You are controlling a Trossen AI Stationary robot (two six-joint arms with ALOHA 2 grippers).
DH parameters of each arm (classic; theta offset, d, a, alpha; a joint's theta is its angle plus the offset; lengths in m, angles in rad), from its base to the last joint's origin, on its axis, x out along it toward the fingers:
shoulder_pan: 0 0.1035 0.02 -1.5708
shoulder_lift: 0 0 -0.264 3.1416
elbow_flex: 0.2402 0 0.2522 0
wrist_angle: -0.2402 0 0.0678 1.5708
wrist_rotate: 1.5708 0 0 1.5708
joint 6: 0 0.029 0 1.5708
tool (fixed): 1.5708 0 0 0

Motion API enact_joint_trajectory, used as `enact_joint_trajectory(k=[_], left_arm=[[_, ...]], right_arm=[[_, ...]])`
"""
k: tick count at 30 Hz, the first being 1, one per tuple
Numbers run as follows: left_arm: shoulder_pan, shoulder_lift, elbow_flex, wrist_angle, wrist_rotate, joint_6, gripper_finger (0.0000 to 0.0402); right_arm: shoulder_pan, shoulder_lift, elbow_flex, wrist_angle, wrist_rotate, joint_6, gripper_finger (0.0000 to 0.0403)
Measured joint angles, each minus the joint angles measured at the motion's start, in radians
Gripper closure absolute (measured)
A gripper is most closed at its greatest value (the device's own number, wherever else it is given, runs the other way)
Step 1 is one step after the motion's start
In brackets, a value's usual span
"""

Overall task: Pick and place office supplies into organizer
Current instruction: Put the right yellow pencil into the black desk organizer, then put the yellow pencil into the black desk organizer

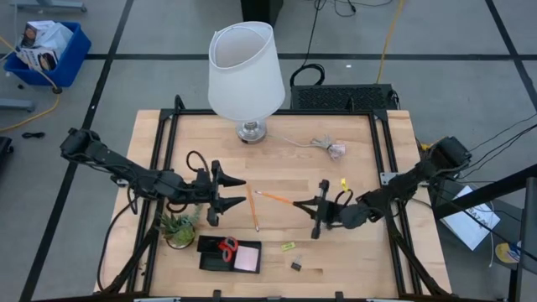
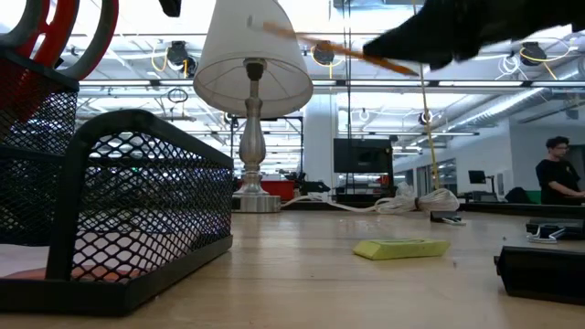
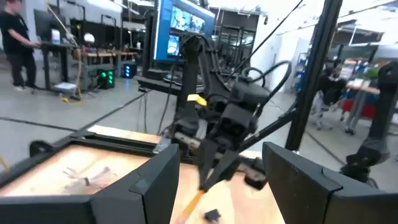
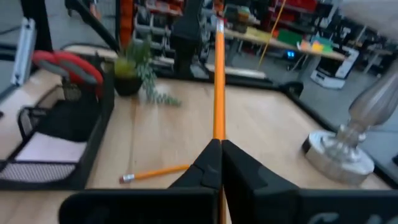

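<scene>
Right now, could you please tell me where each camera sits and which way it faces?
High view: overhead, straight down on the table; both arms, left gripper and right gripper.
Low view: table-top height beside the organizer, facing the lamp; the right arm with the pencil overhead.
Left wrist view: faces the right arm; own open jaws below.
Right wrist view: looks along the pencil toward the organizer; own jaws shut on it.
Shared: all four show that pencil.

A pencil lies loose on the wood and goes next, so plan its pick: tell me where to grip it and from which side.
Probably best: grip the loose pencil at mid-shaft, coming straight down from above with the fingers set across its length. It lies flat on bare wood with clear space on both sides, and the open left gripper is well above the table.
</scene>
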Motion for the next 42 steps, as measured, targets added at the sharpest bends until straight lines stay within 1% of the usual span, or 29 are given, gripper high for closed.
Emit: enact_joint_trajectory(k=[2, 7, 9, 11, 14, 16, 17, 19, 22, 25, 27, 29, 31, 34, 36, 40, 42], left_arm=[[-0.002, 0.0, 0.0, 0.0, -0.01, 0.018, 0.0167], [-0.001, 0.0, 0.0, -0.012, -0.072, 0.017, 0.0167], [-0.002, 0.0, 0.0, -0.023, -0.075, 0.017, 0.0167], [-0.002, 0.0, 0.0, -0.029, -0.076, 0.009, 0.0167], [-0.002, 0.0, 0.0, -0.025, -0.076, 0.005, 0.0167], [-0.002, 0.0, 0.0, -0.026, -0.076, 0.005, 0.0167], [-0.002, 0.0, 0.0, -0.026, -0.076, 0.006, 0.0167], [-0.002, 0.0, 0.0, -0.024, -0.076, 0.006, 0.0167], [0.0, 0.001, 0.0, -0.025, -0.076, 0.005, 0.0167], [0.0, 0.001, 0.0, -0.024, -0.076, 0.003, 0.0167], [-0.001, 0.001, 0.0, -0.025, -0.076, 0.004, 0.0167], [0.0, 0.001, 0.0, -0.026, -0.076, 0.005, 0.0167], [0.0, 0.001, 0.0, -0.03, -0.076, 0.006, 0.0167], [0.0, 0.001, 0.0, -0.033, -0.076, 0.006, 0.0167], [0.0, 0.001, 0.0, -0.034, -0.076, 0.006, 0.0167], [0.0, 0.001, 0.0, -0.039, -0.076, 0.004, 0.0167], [0.0, 0.001, 0.0, -0.042, -0.076, 0.001, 0.0167]], right_arm=[[0.001, -0.019, 0.0, 0.022, 0.0, -0.03, 0.0399], [0.001, -0.029, 0.0, 0.11, -0.001, -0.104, 0.04], [-0.001, -0.03, 0.0, 0.125, -0.023, -0.103, 0.04], [-0.006, -0.031, 0.001, 0.102, -0.033, -0.063, 0.0401], [-0.006, -0.031, 0.001, -0.038, -0.104, 0.031, 0.0401], [-0.008, -0.022, 0.001, -0.14, -0.162, 0.144, 0.0401], [-0.016, 0.001, 0.001, -0.146, -0.191, 0.203, 0.0395], [-0.027, 0.066, 0.002, -0.108, -0.252, 0.277, 0.0373], [-0.029, 0.165, 0.006, -0.001, -0.313, 0.274, 0.032], [-0.034, 0.253, 0.009, 0.091, -0.321, 0.245, 0.0256], [-0.038, 0.314, 0.009, 0.152, -0.337, 0.192, 0.0217], [-0.039, 0.364, 0.01, 0.202, -0.343, 0.161, 0.0183], [-0.039, 0.41, 0.033, 0.215, -0.343, 0.148, 0.0156], [-0.042, 0.482, 0.088, 0.203, -0.352, 0.145, 0.0132], [-0.045, 0.527, 0.135, 0.192, -0.369, 0.128, 0.0125], [-0.052, 0.569, 0.213, 0.103, -0.366, 0.087, 0.013], [-0.065, 0.572, 0.232, 0.09, -0.366, 0.085, 0.0138]])
